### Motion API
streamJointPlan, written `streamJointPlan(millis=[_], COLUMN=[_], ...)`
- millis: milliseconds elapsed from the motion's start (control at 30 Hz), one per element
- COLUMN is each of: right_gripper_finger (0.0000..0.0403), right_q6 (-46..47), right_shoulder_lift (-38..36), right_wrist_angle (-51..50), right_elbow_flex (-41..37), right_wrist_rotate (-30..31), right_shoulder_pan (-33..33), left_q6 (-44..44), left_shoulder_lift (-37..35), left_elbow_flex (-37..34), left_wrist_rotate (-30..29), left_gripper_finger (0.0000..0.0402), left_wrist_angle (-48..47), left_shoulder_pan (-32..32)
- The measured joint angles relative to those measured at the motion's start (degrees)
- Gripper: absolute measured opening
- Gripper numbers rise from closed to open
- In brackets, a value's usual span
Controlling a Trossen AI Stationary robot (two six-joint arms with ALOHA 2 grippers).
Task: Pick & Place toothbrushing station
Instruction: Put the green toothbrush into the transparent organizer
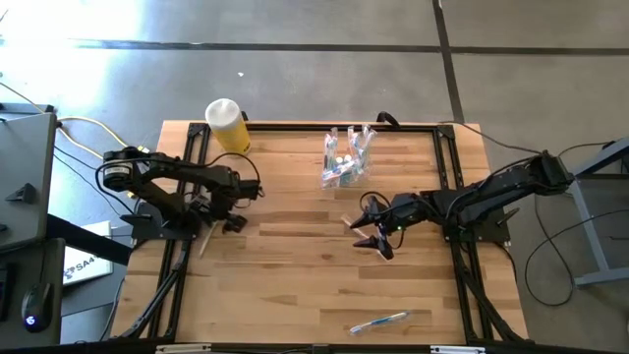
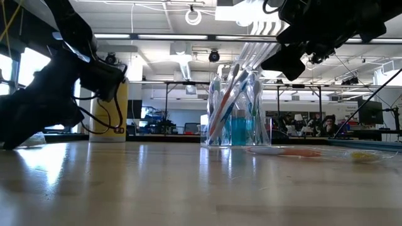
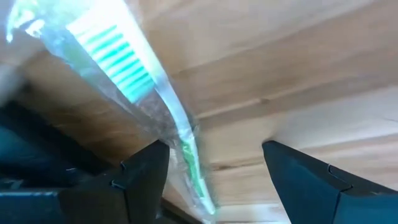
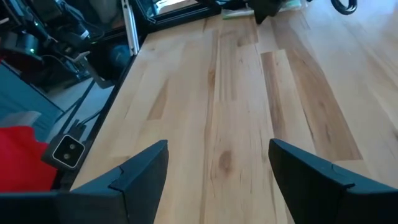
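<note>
Teal toothbrush (image 3: 124,68) is lying between the open left pincer (image 3: 214,180); closing comes next. Right pincer (image 1: 378,236), open, is hovering mid-frame.

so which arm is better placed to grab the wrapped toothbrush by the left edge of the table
Left. The left gripper sits open right over that toothbrush, which lies between its fingers in the left wrist view. The right gripper is open too, but near the table's middle, far from it.

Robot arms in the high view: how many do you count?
2: left arm at the table's left, left gripper open by a toothbrush; right arm at the right.
</note>
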Motion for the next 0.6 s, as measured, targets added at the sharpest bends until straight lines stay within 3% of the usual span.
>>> streamJointPlan(millis=[200, 433, 600], right_gripper_finger=[0.0270, 0.0270, 0.0270], right_q6=[0.0, 0.0, 0.0], right_shoulder_lift=[0.0, 0.0, 0.0], right_wrist_angle=[0.0, 0.0, 0.0], right_elbow_flex=[0.0, 0.0, 0.0], right_wrist_rotate=[0.0, 0.1, 0.1], right_shoulder_pan=[0.0, 0.0, 0.0], left_q6=[0.6, 1.6, 1.3], left_shoulder_lift=[0.0, 0.0, 0.0], left_elbow_flex=[0.1, 0.3, 0.3], left_wrist_rotate=[1.2, -1.3, -1.4], left_gripper_finger=[0.0269, 0.0266, 0.0216], left_wrist_angle=[2.0, 2.0, 2.4], left_shoulder_pan=[0.0, -0.1, -0.1])
